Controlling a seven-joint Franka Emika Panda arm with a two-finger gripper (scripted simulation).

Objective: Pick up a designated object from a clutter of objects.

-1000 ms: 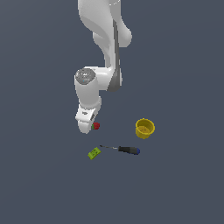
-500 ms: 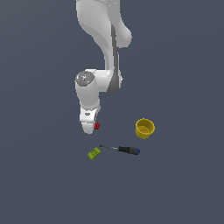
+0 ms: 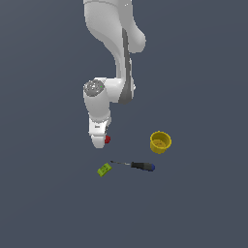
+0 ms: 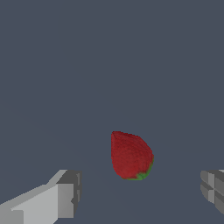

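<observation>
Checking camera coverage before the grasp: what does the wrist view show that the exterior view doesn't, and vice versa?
Wrist view only: both fingertips spread wide, with the strawberry between them and touching neither; its green leafy end is visible.

Exterior view only: the arm above, the yellow cup, the screwdriver and the small green block, all lying apart from the strawberry.

Both: the strawberry on the dark floor, with the gripper low beside it.

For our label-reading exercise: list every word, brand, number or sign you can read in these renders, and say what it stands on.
None can be read.
green block: pale marks on top, too small to read.
strawberry, yellow cup, screwdriver: no text shows.
</observation>
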